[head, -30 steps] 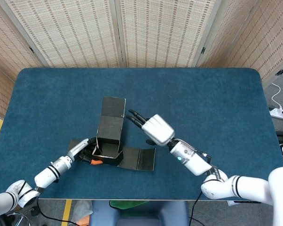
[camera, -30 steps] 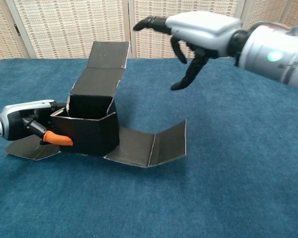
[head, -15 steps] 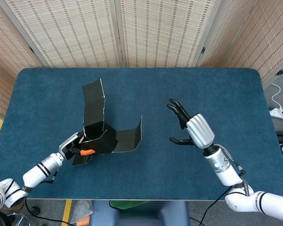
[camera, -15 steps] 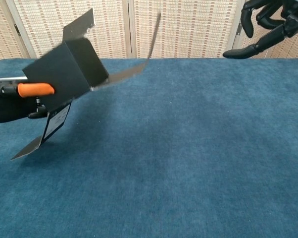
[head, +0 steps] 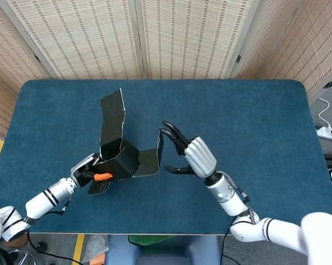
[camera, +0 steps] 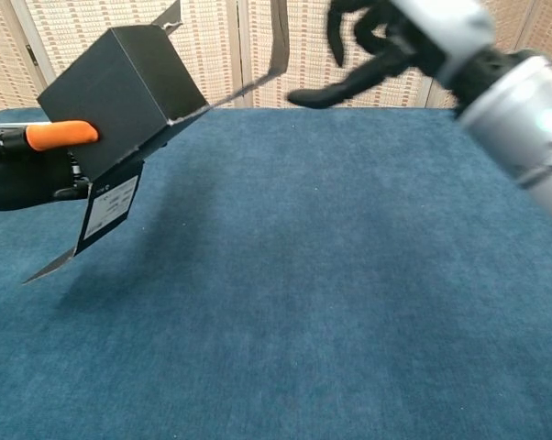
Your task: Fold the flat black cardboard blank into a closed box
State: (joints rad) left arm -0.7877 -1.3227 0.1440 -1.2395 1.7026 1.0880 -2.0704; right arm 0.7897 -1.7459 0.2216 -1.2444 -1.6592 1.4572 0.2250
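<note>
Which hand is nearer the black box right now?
Left. The left hand grips the black box at its lower left side; the right hand hovers open just off its right flap.

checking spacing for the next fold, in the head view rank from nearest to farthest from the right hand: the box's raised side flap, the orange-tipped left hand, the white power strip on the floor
From the right hand:
1. Raised side flap of the black box, just left of its fingertips.
2. Left hand, farther left, holding the box's body.
3. White power strip, far right, off the table.
</note>
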